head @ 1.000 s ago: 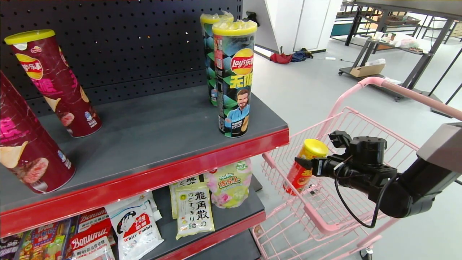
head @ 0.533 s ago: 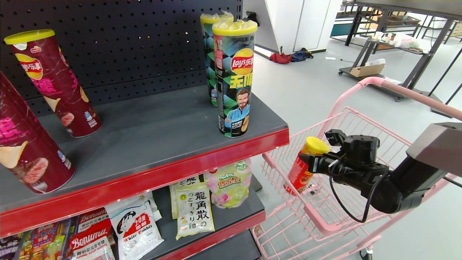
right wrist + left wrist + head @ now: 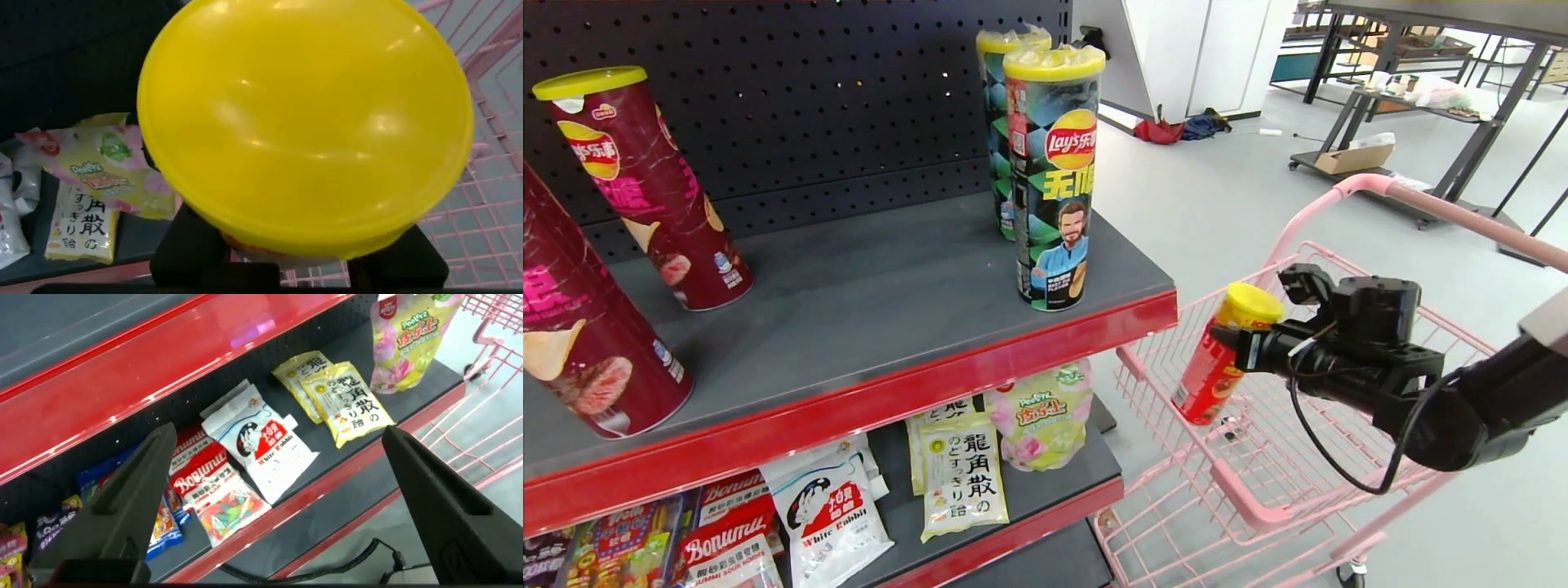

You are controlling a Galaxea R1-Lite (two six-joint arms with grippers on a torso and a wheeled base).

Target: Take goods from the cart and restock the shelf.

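You have the right gripper (image 3: pixel 1235 346) clamped on the red cylindrical chip can with a yellow plastic lid (image 3: pixel 1207 382), just under the lid, its tilted body hanging below the fingers above the pink wire cart (image 3: pixel 1364 181), while the left gripper (image 3: pixel 278 498) is spread wide.

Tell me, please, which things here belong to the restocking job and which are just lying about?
Job: red can, held by the right pincer over the pink cart; top shelf.
Lying about: green cans, maroon cans, sweet bags, cardboard box.
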